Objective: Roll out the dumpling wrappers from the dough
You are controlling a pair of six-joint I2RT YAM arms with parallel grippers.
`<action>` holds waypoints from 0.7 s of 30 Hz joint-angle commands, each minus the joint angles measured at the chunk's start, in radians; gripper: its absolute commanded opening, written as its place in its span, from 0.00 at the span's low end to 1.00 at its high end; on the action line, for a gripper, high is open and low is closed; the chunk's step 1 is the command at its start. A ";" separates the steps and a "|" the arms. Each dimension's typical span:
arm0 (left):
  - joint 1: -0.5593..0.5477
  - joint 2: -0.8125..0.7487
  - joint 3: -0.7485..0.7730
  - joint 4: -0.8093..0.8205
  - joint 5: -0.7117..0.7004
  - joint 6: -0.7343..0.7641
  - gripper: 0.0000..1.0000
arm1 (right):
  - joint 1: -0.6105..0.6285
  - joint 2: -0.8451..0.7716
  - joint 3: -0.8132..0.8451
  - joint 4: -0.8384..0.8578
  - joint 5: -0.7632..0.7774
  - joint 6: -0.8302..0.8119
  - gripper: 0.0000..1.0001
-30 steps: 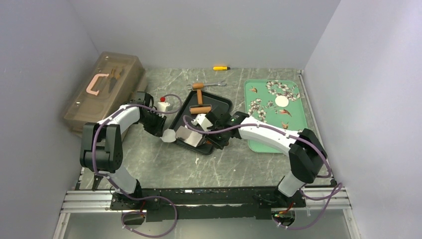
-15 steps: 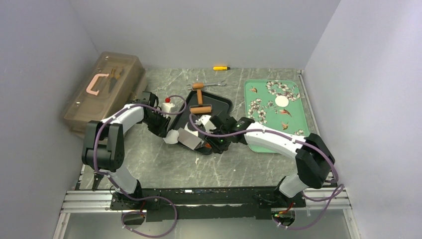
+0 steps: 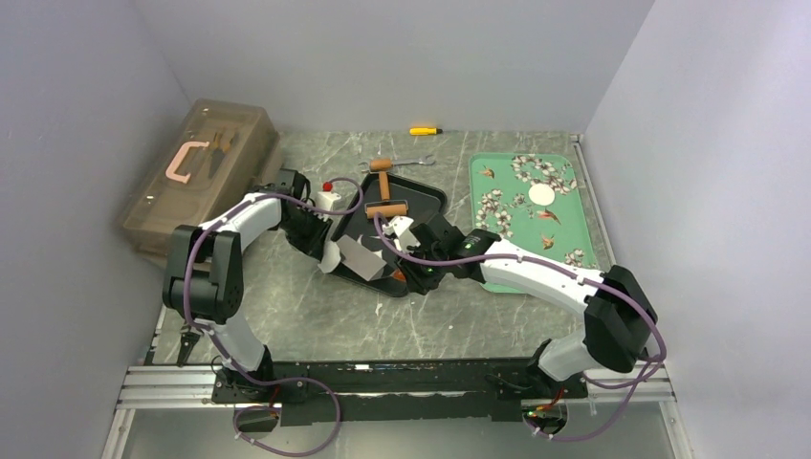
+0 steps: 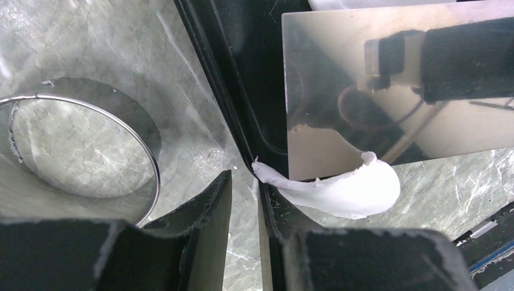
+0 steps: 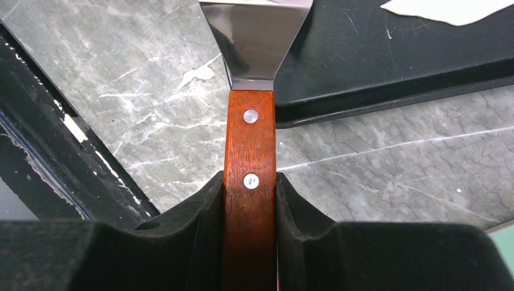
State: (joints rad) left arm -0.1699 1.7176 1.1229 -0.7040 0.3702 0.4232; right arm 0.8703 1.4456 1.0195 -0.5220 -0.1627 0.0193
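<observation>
Your dough (image 4: pixel 348 189) is a thin, curled white scrap. Your left jaws stand slightly apart, one fingertip (image 4: pixel 271 203) touching it; your right jaws clamp the scraper (image 5: pixel 249 139) by its handle.

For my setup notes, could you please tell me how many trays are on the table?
2: a black tray in the middle, and a green floral tray to its right, holding one white dough round.
</observation>
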 commanded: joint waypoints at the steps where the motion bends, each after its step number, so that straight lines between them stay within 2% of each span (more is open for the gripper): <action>1: -0.021 0.006 0.037 0.024 0.040 -0.010 0.27 | 0.002 0.014 0.032 0.019 0.005 0.014 0.00; 5: -0.026 0.012 0.036 0.019 0.053 -0.010 0.27 | 0.029 0.045 0.065 -0.057 0.082 -0.003 0.00; 8: -0.031 0.010 0.037 0.022 0.055 -0.012 0.27 | 0.061 0.062 0.074 -0.058 0.077 -0.010 0.00; 13: -0.039 0.015 0.035 0.021 0.055 -0.011 0.27 | 0.085 0.061 0.054 0.008 0.098 -0.010 0.00; 17: -0.045 0.019 0.036 0.019 0.063 -0.013 0.27 | 0.087 0.067 0.052 0.087 0.045 0.031 0.00; 21: -0.054 0.005 0.034 0.020 0.058 -0.012 0.27 | 0.075 0.096 0.091 0.049 0.170 0.088 0.00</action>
State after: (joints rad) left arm -0.2050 1.7317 1.1282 -0.6930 0.3904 0.4213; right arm 0.9504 1.5246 1.0489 -0.5354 -0.0765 0.0483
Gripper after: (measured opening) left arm 0.269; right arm 0.317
